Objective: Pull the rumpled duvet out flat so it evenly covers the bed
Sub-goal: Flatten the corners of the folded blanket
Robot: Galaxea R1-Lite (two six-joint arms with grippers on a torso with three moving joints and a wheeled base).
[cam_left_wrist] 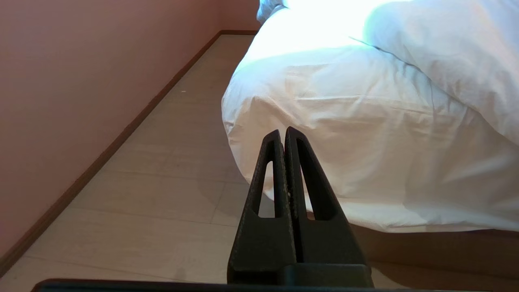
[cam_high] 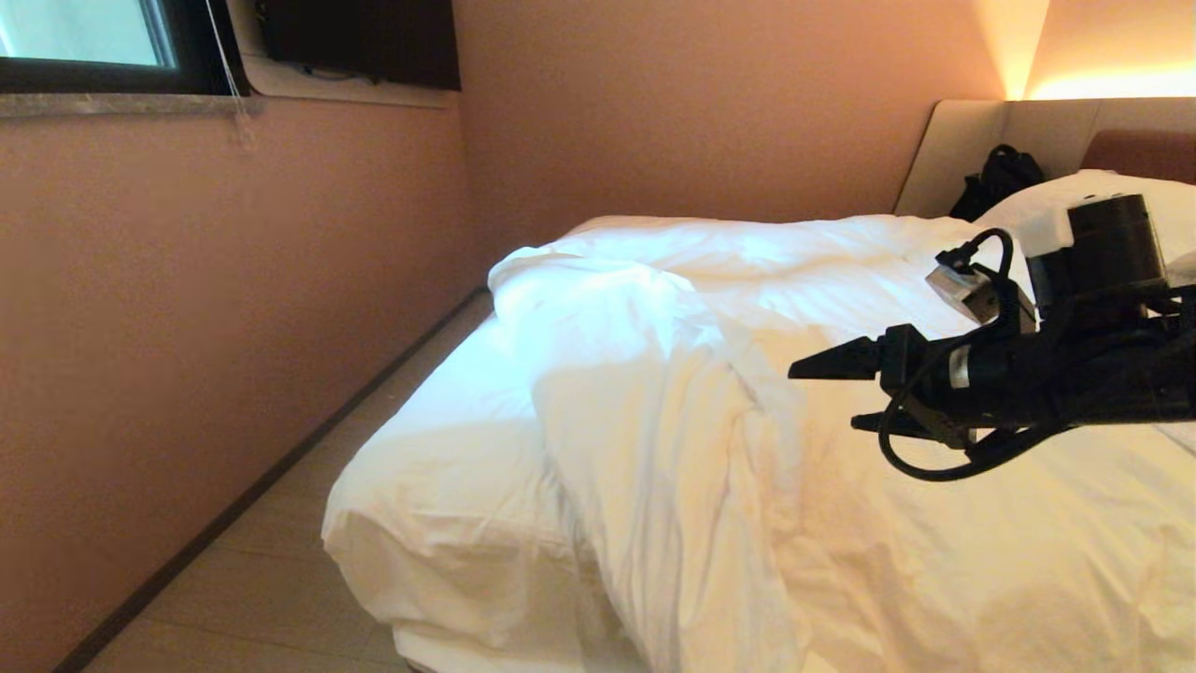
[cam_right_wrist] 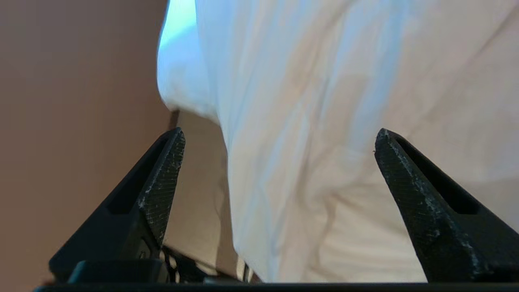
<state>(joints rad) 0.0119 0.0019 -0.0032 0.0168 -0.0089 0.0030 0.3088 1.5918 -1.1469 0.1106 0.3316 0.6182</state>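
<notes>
- The bed fills the right half of the head view, its foot corner nearest the camera, its white-sheeted mattress bare along the side facing the pink wall.
- The duvet lies rumpled on top, bunched into a thick ridge running from the far side down over the foot edge; it covers the right part of the bed and leaves the wall-side strip of sheet exposed.
- A strip of pale tiled floor runs between bed and wall, edged by a dark skirting board.
- The beige padded headboard stands at the far right, with a white pillow and a black bag against it.
- The right gripper hovers above the duvet, pointing toward the ridge, its jaws spread wide with nothing between them; the right wrist view shows the white fabric beyond, with wall and floor at the left.
- The left gripper hangs low beside the bed's foot corner, fingers pressed together, holding nothing.
</notes>
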